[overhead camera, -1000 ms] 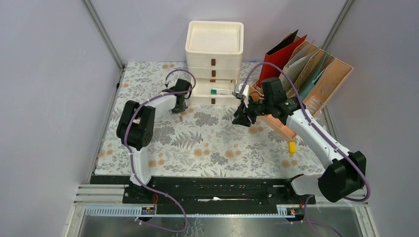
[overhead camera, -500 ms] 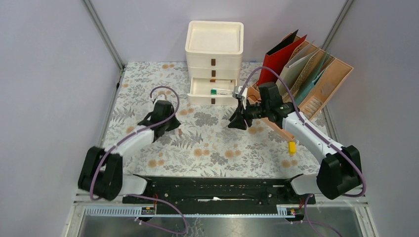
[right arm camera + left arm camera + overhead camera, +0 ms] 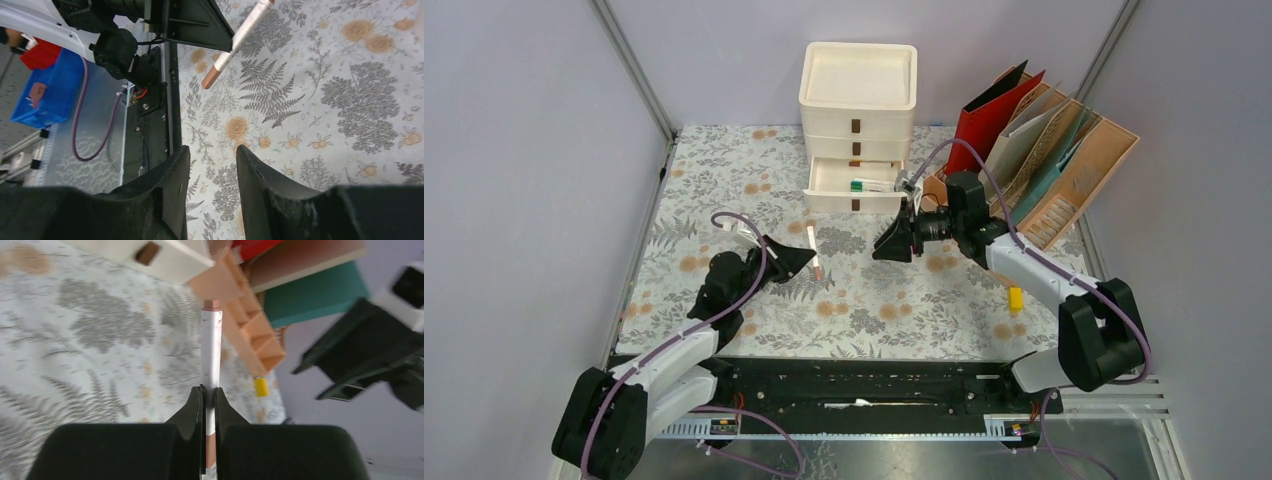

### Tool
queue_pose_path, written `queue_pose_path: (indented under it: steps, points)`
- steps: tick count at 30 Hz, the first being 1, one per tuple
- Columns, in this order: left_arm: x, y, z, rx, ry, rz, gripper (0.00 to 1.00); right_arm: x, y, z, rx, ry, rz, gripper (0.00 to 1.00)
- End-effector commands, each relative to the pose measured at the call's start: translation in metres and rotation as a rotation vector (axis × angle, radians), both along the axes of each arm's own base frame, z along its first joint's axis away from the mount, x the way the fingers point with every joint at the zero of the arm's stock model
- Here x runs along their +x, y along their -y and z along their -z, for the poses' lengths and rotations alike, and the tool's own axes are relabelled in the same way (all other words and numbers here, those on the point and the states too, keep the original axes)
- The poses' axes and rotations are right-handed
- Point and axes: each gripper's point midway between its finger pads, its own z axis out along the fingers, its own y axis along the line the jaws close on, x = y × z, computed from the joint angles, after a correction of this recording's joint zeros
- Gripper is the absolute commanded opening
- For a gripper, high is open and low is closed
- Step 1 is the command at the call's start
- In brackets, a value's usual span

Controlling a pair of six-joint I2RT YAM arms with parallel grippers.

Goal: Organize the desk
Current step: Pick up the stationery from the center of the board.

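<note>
Just left of the middle of the desk (image 3: 864, 300), a pale fern-and-flower cloth framed by metal rails that spreads beneath both arms, the left gripper (image 3: 802, 257) is clamped tight on a white pen (image 3: 813, 250) with copper-pink ends. The left wrist view shows the two black fingers (image 3: 192, 402) pressed flat against the barrel partway along, with the longer part of the pen jutting out ahead of them. The pen seems to be held clear of the cloth, though the angle makes that hard to confirm.

The right gripper (image 3: 882, 250) hangs over the middle of the desk, pointing towards the left one. Its jaws stand partly apart with nothing between them, and only patterned cloth shows in the gap.

At the back stands a cream drawer unit (image 3: 859, 110). Its lower drawer (image 3: 852, 190) is pulled out, and a green-capped item (image 3: 861, 185) lies inside. To the right of it an orange file organiser (image 3: 1074, 170) holds folders, a red folder (image 3: 984, 115) being nearest the drawers. A small yellow block (image 3: 1015, 298) lies on the cloth by the right edge.
</note>
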Motion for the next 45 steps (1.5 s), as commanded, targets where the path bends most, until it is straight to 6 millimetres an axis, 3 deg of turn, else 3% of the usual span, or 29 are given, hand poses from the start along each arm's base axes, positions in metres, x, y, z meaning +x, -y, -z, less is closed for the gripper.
queue_pose_path:
  steps: [1,8,18,30,45]
  points:
    - [-0.017,0.024,-0.078,-0.219,0.243,0.098,0.0,-0.001,-0.01,-0.02,0.118,-0.085,-0.017,0.47]
    - [-0.027,0.043,-0.1,-0.289,0.315,0.097,0.0,0.0,-0.016,-0.02,0.156,-0.157,-0.016,0.47]
    - [-0.028,0.063,-0.116,-0.316,0.364,0.063,0.0,-0.01,-0.027,-0.018,0.165,-0.208,-0.054,0.48]
    - [-0.026,0.089,-0.113,-0.306,0.355,0.103,0.0,-0.02,-0.035,-0.017,0.163,-0.233,-0.091,0.48]
    - [-0.026,0.101,-0.115,-0.308,0.364,0.126,0.0,-0.026,-0.044,-0.011,0.15,-0.264,-0.109,0.45]
